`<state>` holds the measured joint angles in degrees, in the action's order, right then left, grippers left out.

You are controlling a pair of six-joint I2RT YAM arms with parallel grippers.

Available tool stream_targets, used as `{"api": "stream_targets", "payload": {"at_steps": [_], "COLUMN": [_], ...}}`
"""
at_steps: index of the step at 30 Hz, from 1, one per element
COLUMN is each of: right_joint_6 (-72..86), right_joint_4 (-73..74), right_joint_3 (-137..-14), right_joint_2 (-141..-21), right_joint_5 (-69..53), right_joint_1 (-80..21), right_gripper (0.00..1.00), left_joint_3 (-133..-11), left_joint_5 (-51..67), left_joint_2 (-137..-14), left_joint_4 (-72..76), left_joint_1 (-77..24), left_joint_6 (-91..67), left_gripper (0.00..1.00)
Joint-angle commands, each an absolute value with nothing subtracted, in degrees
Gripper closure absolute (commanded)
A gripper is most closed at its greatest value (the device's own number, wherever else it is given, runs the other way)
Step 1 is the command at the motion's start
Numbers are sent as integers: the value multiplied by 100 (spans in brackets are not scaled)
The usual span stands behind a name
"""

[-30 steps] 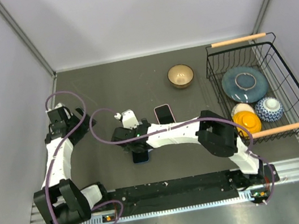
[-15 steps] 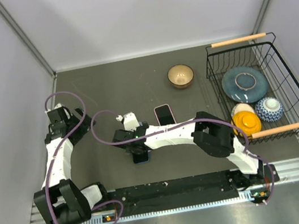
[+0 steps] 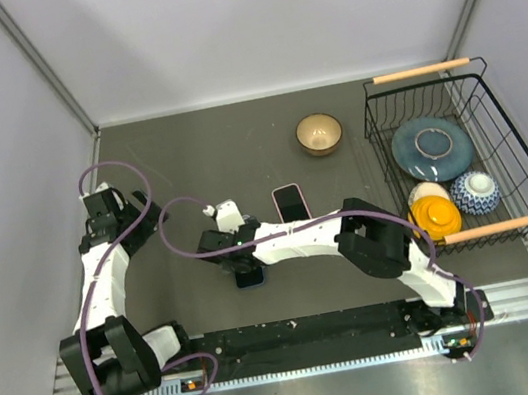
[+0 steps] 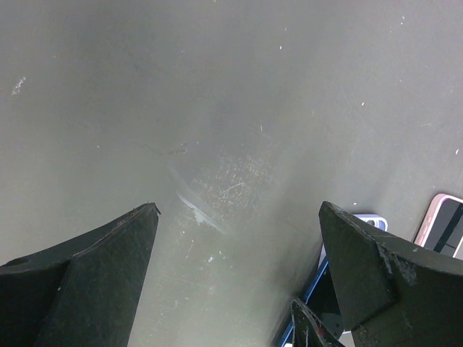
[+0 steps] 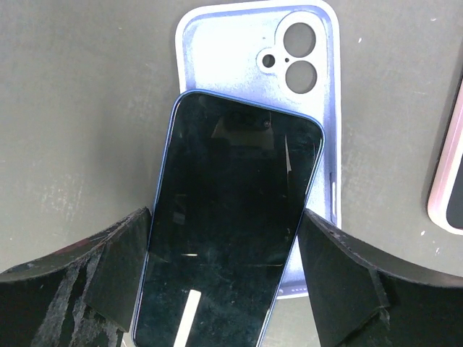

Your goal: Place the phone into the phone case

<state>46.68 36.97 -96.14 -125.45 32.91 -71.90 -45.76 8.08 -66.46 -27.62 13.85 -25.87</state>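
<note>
Lying screen-up, phone point(image 5: 239, 166) sits askew on top of phone case point(image 5: 239, 43), near-centre of bench point(image 3: 184, 145). Dark glass, blue rim. Its far end overlaps the middle of the case and leaves the camera cut-outs and far rim uncovered; not seated inside. Case pale lavender-blue, flat on the bench, its right rim showing beside the phone.

Right gripper point(image 5: 226, 220): jaws straddle the phone's near half, one finger against each long edge, closed onto it.

Left gripper point(image 4: 239, 210): far-left part of the bench, jaws spread wide, nothing between them, only scuffed bench surface below. Phone and case show at the lower right corner of its wrist view.

Pink-edged phone point(image 3: 289, 201) lies flat just right of and beyond the case, apart from it. Tan bowl point(image 3: 319, 133) farther back, upright. Wire basket point(image 3: 473, 81) at the right edge holds a blue plate point(image 3: 432, 149) and small bowls.
</note>
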Motion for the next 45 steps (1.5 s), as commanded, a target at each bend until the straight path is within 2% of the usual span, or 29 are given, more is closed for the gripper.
{"api": "stream_targets", "payload": {"at_steps": [1, 9, 13, 21, 32, 45], "right_joint_6": [4500, 4131, 3771, 3410, 2874, 2452], "right_joint_4": [3709, 3683, 3674, 3420, 3278, 3428], "right_joint_3": [-9896, -9879, -9853, -9537, -9510, -9844], "right_joint_2": [-12454, -12112, -11848, -11540, -11373, -11294], "right_joint_5": [3366, 3191, 3173, 2525, 1407, 958], "right_joint_1": [-7269, -7269, -7234, -6847, -6337, -6073], "right_gripper": [26, 37, 46, 48, 57, 61], "left_joint_3": [-4650, -4623, -4570, -4518, -4535, -4518], "left_joint_5": [844, 975, 1388, 1687, 1705, 1731], "left_joint_2": [-6477, -6495, -6504, -6565, -6618, -6636], "left_joint_4": [-2628, -2584, -2452, -2347, -2355, -2338], "left_joint_1": [1424, 1424, 1433, 1433, 1433, 1433], "left_joint_6": [-2619, -2575, -2452, -2426, -2391, -2382], "left_gripper": [1, 1, 1, 2, 2, 2]}}
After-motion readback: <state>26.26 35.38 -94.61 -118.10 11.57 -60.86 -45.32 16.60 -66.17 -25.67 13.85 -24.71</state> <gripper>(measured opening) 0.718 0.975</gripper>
